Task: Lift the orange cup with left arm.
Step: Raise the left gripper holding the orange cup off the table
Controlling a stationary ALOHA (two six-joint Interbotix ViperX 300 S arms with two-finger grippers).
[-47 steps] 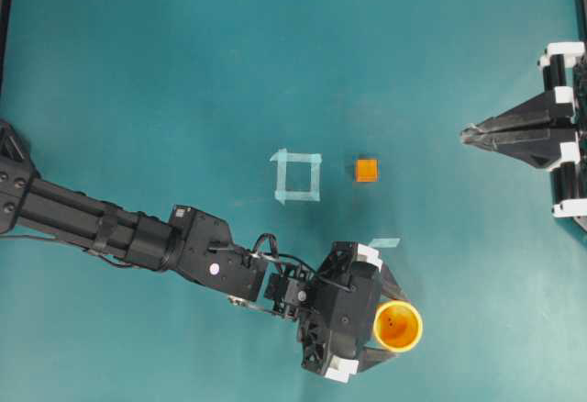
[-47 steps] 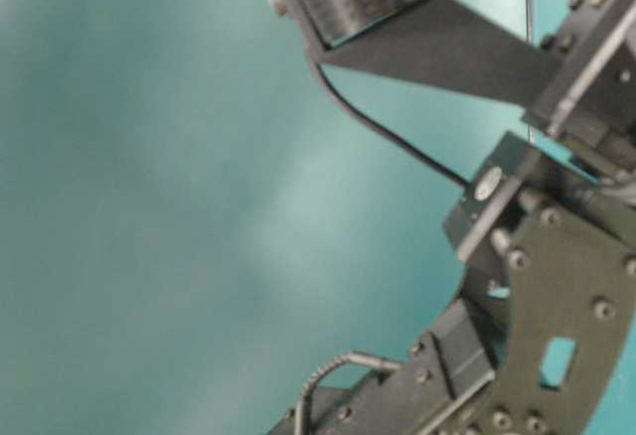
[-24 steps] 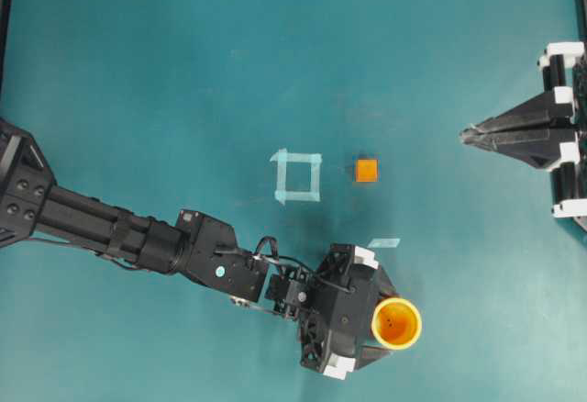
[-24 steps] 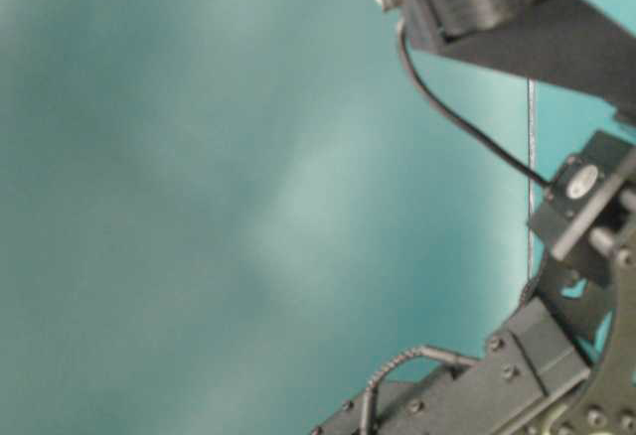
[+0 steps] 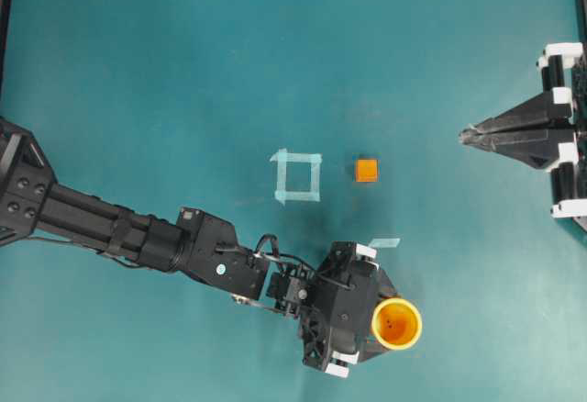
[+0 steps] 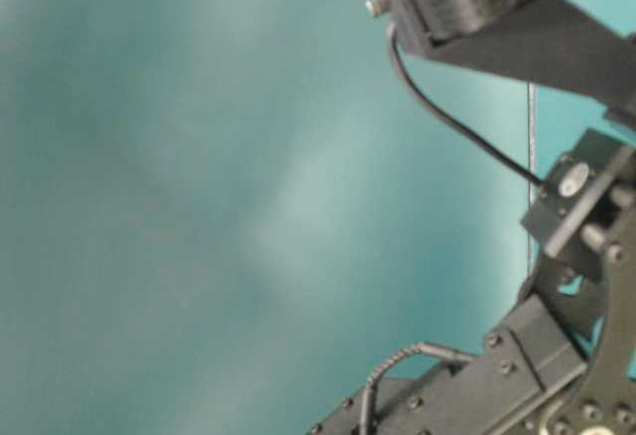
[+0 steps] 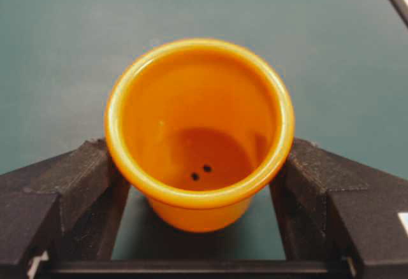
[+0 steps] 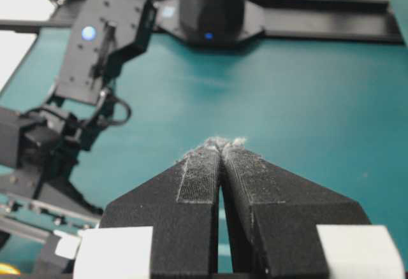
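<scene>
Left wrist view: the orange cup (image 7: 199, 132) stands upright between the left fingers (image 7: 76, 190), which grasp its sides.

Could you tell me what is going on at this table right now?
The left arm has its hand around the orange cup, one finger at each side of it. The cup stands upright on the teal table, not yet lifted. The right hand rests shut at the table's edge. A small orange cube sits untouched.

Even, soft overhead light; faint shadows on tabletop (image 5: 165, 81). Table-level view soft only in the background, pale glare patch mid-frame. Right wrist view overexposed along top.
</scene>
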